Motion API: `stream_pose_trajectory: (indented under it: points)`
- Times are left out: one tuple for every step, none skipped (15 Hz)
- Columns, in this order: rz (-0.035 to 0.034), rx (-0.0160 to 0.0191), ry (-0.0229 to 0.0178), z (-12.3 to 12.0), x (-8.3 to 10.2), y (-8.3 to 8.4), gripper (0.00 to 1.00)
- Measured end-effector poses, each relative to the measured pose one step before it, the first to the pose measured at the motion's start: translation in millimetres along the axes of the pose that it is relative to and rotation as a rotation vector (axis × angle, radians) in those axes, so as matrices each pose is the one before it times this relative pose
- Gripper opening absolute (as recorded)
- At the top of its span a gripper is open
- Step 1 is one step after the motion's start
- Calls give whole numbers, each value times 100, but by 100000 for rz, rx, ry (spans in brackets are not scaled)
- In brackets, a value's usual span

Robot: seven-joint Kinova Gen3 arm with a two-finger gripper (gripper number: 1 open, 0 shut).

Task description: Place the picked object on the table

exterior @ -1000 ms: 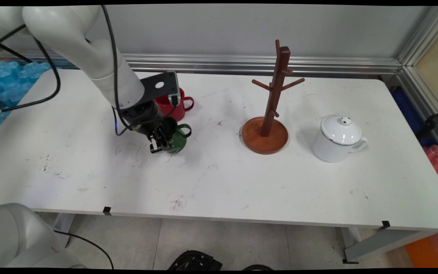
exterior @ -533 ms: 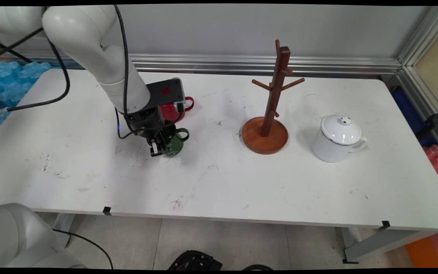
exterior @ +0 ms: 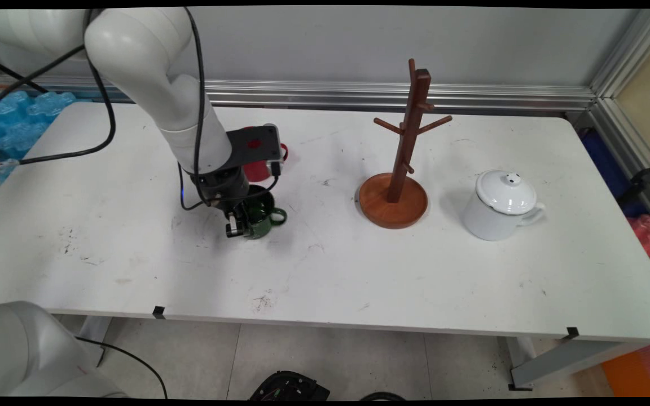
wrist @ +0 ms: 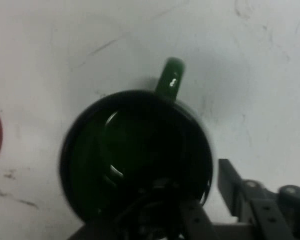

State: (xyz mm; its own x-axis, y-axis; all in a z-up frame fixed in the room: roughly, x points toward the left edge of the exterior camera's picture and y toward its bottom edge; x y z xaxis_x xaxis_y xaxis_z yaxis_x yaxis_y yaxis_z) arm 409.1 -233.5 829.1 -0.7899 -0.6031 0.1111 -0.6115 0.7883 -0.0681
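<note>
The gripper (exterior: 241, 224) is open around the wall of the green mug (exterior: 260, 217), one finger inside, left of the wooden stand (exterior: 399, 163).

The gripper (exterior: 240, 223) is standing low at the green mug (exterior: 261, 217), one finger reaching inside it and one outside its wall. Just behind, a red mug (exterior: 258, 169) is crowding the far side, leaving only a narrow gap. To the right, open table (exterior: 325, 259) is lying between the green mug and the wooden mug tree (exterior: 401, 163), whose pegs are sticking out sideways. A white pot (exterior: 500, 206) is sitting beyond that. The left and near stretches of the table are lying bare.
</note>
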Motion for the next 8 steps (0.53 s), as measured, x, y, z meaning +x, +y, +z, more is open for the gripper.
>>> stream_pose_trajectory:
  points:
    - [261,3,90,69,216,25,100]
    - [399,-5,215,40,217,7,100]
    - [522,52,316,-24,180,-16,100]
    - [358,12,227,-25,108,-6,100]
    - [648,-3,496,-120,150,-21,100]
    - [819,-51,577,-186,135,-21,100]
    - [945,-9,642,-269,95,-20,100]
    - [875,43,593,-312,24,-33,100]
